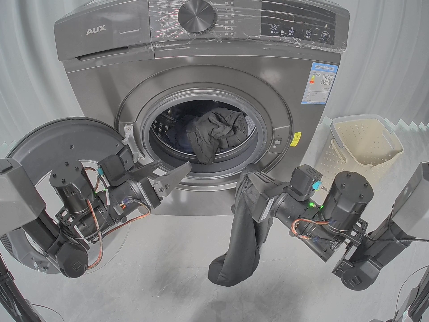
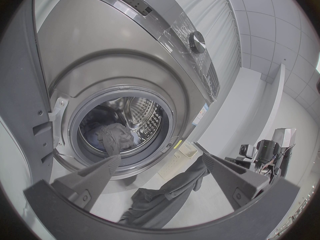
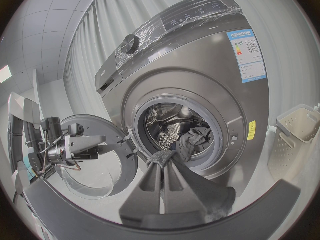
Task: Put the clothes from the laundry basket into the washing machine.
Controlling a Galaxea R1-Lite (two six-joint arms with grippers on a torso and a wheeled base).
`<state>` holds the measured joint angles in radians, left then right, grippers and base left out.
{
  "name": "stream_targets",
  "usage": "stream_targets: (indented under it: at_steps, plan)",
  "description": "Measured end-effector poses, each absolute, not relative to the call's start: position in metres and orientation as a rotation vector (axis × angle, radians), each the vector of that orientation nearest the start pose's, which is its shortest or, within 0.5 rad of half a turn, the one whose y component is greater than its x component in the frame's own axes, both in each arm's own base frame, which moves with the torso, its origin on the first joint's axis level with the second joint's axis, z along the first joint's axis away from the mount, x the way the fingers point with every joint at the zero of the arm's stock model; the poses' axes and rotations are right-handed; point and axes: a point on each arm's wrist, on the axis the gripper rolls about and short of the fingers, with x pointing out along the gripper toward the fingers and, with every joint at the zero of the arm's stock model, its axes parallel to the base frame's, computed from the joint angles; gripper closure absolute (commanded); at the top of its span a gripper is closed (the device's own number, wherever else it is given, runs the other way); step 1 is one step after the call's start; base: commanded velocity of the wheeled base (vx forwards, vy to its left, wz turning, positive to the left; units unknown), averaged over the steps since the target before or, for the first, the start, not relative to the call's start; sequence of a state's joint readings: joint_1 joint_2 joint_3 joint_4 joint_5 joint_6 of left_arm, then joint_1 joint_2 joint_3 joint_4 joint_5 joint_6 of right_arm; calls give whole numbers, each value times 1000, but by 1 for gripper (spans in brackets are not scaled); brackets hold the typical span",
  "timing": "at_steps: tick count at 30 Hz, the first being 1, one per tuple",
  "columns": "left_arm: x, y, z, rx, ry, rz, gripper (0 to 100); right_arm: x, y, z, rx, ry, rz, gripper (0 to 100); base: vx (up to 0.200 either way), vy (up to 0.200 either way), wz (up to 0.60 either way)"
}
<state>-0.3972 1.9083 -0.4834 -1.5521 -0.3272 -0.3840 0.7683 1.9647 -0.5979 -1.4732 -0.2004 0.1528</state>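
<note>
Head view is showing a dark garment (image 1: 243,242) in the lower middle of the frame, just below the round mouth of the washing machine (image 1: 111,90). It is hanging from the right gripper (image 3: 163,161), whose 2 fingers are pressing together on the upper end of the cloth. The left gripper (image 1: 176,163) is standing wide and is holding nothing, at the left middle of the frame, in front of the open door (image 1: 58,139). The laundry basket (image 1: 389,135) is standing at the right middle, beside the machine.

In my judgement, 2 things could be going wrong from here. The grip is taking only 1 end, so most of the cloth is hanging free. If the gripper is entering the drum low, this tail may be catching on the front lip (image 1: 210,166) and may be staying outside. Also, a second garment (image 1: 216,133) is lying in the drum and is spilling over that lip at the centre of the frame. The incoming cloth may be dragging it out or pushing against it.

The held garment is forming 1 long strip. Its long axis is running from top to bottom of the head view. The gripped end is pointing up toward the drum mouth. The free end is pointing to the bottom edge and is curling a little to the left. Whether it is touching the floor (image 1: 156,269), I cannot tell.
</note>
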Motion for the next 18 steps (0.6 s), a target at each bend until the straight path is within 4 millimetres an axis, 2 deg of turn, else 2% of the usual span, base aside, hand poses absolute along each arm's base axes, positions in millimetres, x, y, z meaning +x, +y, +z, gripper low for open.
stream_targets:
  at_steps: [11, 18]
  plan:
    - [270, -124, 125, -361, 48, -746, 0, 233, 221, 146, 219, -90, 584, 100, 0, 0, 0]
    - [256, -135, 114, -340, 112, -791, 0, 231, 229, 159, 252, -136, 600, 100, 0, 0, 0]
